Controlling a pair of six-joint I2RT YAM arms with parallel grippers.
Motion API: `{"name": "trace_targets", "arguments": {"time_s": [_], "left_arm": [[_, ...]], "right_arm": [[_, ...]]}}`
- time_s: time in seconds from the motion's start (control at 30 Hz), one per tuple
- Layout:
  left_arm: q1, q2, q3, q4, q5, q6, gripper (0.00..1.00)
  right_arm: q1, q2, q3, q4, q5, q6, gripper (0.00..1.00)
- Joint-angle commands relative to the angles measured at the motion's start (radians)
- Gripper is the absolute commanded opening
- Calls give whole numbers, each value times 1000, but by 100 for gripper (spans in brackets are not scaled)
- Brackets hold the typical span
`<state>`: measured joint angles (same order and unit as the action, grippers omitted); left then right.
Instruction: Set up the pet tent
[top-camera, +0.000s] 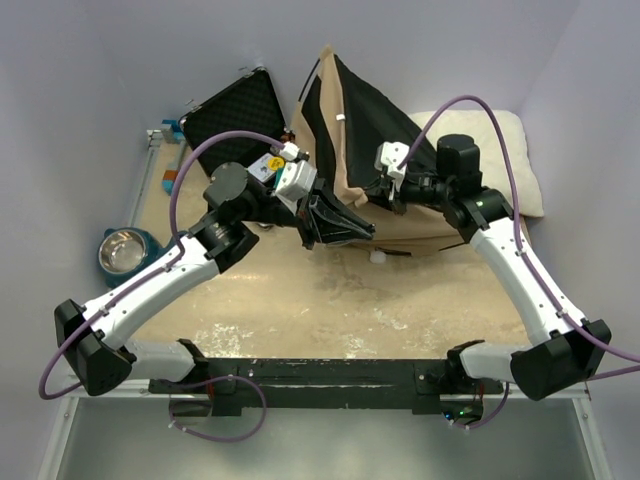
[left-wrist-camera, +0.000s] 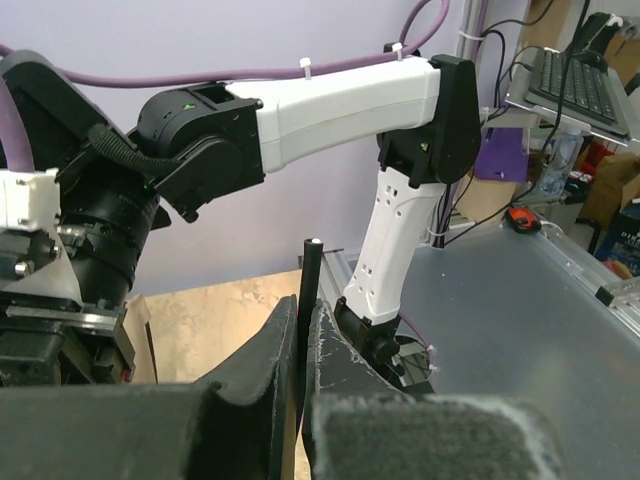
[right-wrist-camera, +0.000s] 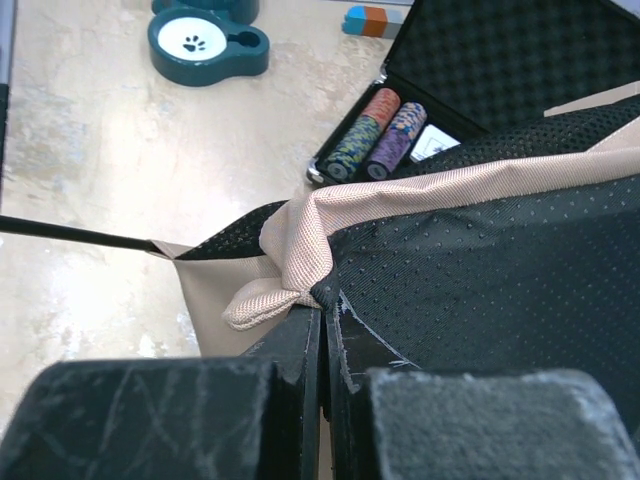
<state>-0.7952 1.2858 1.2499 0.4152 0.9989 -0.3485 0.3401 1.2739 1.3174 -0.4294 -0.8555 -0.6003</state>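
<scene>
The pet tent (top-camera: 352, 108) lies half collapsed at the back centre, tan canvas with its black floor panel turned up. My left gripper (top-camera: 366, 230) sits at the tent's front edge, shut on a thin dark pole (left-wrist-camera: 308, 285) that stands up between its fingers (left-wrist-camera: 272, 370). My right gripper (top-camera: 380, 192) is just right of it, over the fabric. In the right wrist view it (right-wrist-camera: 325, 305) is shut on a bunched corner where the tan hem (right-wrist-camera: 300, 250) meets the dotted black panel (right-wrist-camera: 480, 270). Another pole (right-wrist-camera: 70, 233) runs out left from the fabric's corner.
An open black case (top-camera: 235, 110) with stacks of coloured chips (right-wrist-camera: 380, 135) lies left of the tent. A white pillow (top-camera: 515, 150) is at the back right. A teal pet bowl (top-camera: 124, 252) stands at the left edge. Walls close in the back and sides.
</scene>
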Motion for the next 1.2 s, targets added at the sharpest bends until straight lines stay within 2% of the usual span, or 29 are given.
{"name": "trace_targets", "arguments": {"time_s": [0.0, 0.13, 0.43, 0.6, 0.87, 1.0, 1.17], "left_arm": [[-4, 20, 22, -174, -49, -21, 0], [10, 61, 31, -309, -74, -18, 0], [137, 104, -32, -395, -98, -79, 0], [152, 103, -59, -481, -114, -37, 0], [201, 43, -133, -483, -101, -70, 0], [208, 32, -149, -477, -106, -89, 0], [208, 50, -142, -469, -118, -83, 0]], "right_arm": [[-4, -25, 65, 55, -65, 120, 0], [-4, -4, 124, 9, -134, 192, 0], [-6, -7, 148, 18, -258, 391, 0], [-30, -10, 129, 96, -300, 509, 0], [-122, -8, 91, 170, -361, 628, 0], [-125, -10, 77, 152, -367, 608, 0], [-124, -10, 59, 188, -367, 674, 0]]}}
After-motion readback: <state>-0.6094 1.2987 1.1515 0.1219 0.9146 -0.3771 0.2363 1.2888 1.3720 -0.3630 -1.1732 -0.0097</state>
